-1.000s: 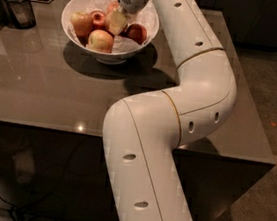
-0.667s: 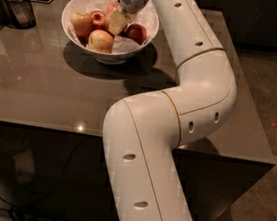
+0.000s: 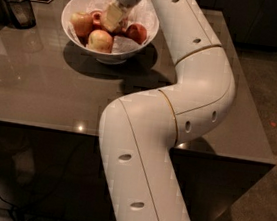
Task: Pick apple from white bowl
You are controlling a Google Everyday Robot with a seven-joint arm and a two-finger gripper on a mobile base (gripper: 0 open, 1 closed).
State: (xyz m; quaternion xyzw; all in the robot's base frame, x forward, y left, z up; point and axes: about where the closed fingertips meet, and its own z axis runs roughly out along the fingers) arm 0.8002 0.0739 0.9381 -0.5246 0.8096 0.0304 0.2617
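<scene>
The robot's end effector (image 3: 113, 17) sits low inside the white bowl (image 3: 116, 55) on the table (image 3: 41, 85), among the red-and-yellow apples (image 3: 100, 41), having risen slightly over the past second. Whether it grips one cannot be told; no apple appears lifted clear.

Pincer (image 3: 112, 19) amid apples (image 3: 100, 41) in white bowl (image 3: 119, 56)

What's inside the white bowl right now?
The bowl holds apples on crumpled paper. The tool sits among them, covering the middle, so anything beneath it is hidden.
</scene>
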